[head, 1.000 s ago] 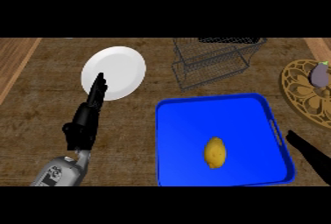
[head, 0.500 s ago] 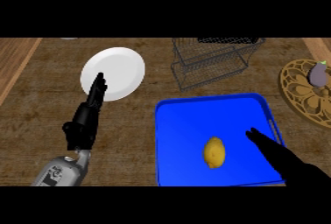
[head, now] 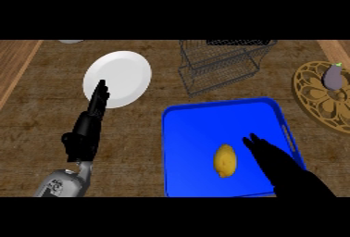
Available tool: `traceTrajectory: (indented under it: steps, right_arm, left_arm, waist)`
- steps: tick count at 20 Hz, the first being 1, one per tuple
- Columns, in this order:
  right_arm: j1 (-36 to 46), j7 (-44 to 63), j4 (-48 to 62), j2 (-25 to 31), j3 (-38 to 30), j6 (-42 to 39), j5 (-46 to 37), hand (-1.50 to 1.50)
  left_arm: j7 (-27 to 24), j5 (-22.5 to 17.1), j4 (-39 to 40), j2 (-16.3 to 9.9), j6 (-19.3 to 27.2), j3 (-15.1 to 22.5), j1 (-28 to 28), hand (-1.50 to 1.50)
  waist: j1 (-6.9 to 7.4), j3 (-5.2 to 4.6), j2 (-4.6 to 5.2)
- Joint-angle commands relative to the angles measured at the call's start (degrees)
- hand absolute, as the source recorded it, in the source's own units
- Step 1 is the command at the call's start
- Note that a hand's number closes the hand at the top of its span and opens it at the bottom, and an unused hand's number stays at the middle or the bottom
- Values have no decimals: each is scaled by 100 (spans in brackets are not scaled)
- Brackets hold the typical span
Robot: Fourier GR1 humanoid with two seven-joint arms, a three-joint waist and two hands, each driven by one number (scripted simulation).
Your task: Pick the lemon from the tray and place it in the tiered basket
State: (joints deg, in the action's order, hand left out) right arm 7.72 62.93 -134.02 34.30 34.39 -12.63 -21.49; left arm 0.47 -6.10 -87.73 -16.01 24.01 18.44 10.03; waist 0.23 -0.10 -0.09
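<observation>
Wooden counter (head: pixel 41 115) carries the blue tray (head: pixel 205 125); my right hand (head: pixel 273 157), fingers straight, hovers just right of its lemon (head: pixel 226 160); left hand (head: pixel 89 125) rests open.

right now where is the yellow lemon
In the head view the yellow lemon lies on the blue plastic tray, toward the middle of its near half, just left of the black right hand, which has not touched it.

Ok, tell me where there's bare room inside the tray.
The blue tray is bare across its far half and its left side, beside the lemon. The near right corner is crowded: the right hand lies over it, fingers straight, just right of the lemon.
</observation>
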Motion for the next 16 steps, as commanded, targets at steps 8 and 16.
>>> traceTrajectory:
  steps: [8,16]
  right_arm:
    - [173,663,50,-185,485,-750,-682,-150]
    - [112,161,732,-558,781,-685,-1781,-150]
  left_arm:
    - [108,79,258,90,-282,-328,299,0]
    - [-184,292,167,318,-262,-366,7,0]
  waist:
    - [-43,5,8]
    - [-30,6,6]
